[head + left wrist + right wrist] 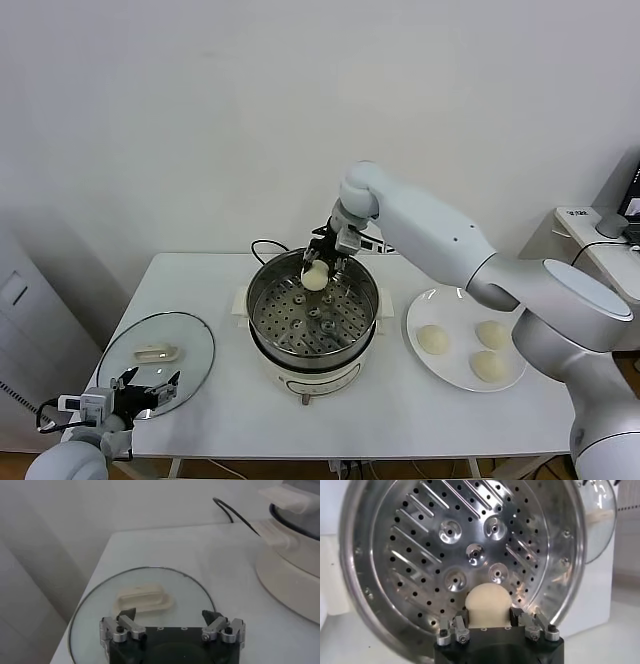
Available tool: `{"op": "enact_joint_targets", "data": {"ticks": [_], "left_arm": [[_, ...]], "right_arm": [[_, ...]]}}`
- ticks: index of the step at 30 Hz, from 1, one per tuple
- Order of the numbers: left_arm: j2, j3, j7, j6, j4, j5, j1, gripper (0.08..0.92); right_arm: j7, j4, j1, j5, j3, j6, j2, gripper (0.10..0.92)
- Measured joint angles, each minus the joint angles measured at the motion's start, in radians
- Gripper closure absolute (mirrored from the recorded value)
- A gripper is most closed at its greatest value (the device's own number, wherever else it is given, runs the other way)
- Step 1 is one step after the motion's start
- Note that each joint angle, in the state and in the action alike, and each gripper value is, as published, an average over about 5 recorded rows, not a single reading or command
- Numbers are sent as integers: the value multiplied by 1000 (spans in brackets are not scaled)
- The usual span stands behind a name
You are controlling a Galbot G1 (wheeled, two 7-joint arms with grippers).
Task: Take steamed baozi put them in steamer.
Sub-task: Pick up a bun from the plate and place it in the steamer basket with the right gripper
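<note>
Steel steamer (262,300) | right end effector (322,262) grips baozi (315,277) above it | left end effector (142,385) open | no readable writing

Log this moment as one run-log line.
right gripper: shut on baozi, over steamer | left gripper: open, idle above glass lid | plate: three baozi | tray: none yet

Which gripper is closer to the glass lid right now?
The left. The left gripper hovers open at the glass lid's near edge, on the table's left end. The right gripper is over the steamer, holding a bun.
</note>
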Motion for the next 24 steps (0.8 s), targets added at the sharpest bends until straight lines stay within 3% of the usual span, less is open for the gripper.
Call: {"op": "enact_joint_targets", "data": {"ticks": [6, 17, 24], "left_arm": [[-1, 0, 1, 0, -2, 0, 2, 177], [-3, 0, 1, -2, -3, 0, 3, 177], [-6, -2, 1, -3, -6, 0, 8, 177]], "right_arm": [[4, 0, -18, -42, 11, 0, 8, 475], [9, 14, -14, -39, -2, 0, 3, 216], [-27, 28, 69, 125, -73, 0, -32, 203]]}}
